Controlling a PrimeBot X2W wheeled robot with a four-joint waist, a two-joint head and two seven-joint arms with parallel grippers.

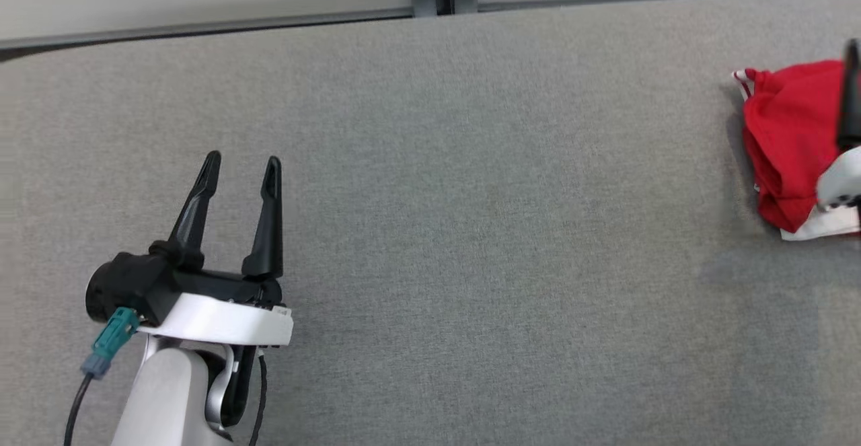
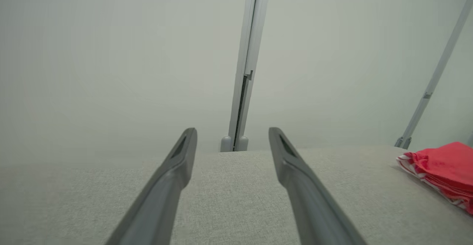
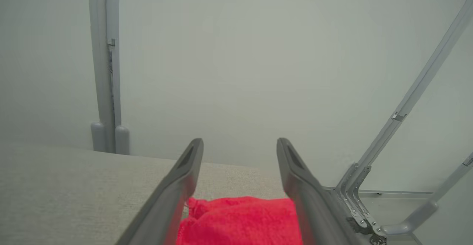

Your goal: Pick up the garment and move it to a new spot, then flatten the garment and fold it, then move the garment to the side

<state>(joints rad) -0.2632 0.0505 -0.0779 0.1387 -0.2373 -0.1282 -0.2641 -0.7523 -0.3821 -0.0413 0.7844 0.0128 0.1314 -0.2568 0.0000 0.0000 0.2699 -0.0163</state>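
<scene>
Right gripper [image 3: 240, 145] hangs open well above the folded garment [image 3: 240, 219], gripping nothing; pulling back low could snag a layer, undo the fold or drag it off the table [image 3: 74, 186].

Head view: garment [image 1: 790, 143] cut off at the right edge, part hidden behind right end effector [image 1: 851, 96], which is itself mostly out of frame, one finger showing. Left wrist view: garment clipped at the right edge. Right wrist view: garment clipped at the bottom, sides hidden behind fingers [image 3: 177, 189].
</scene>
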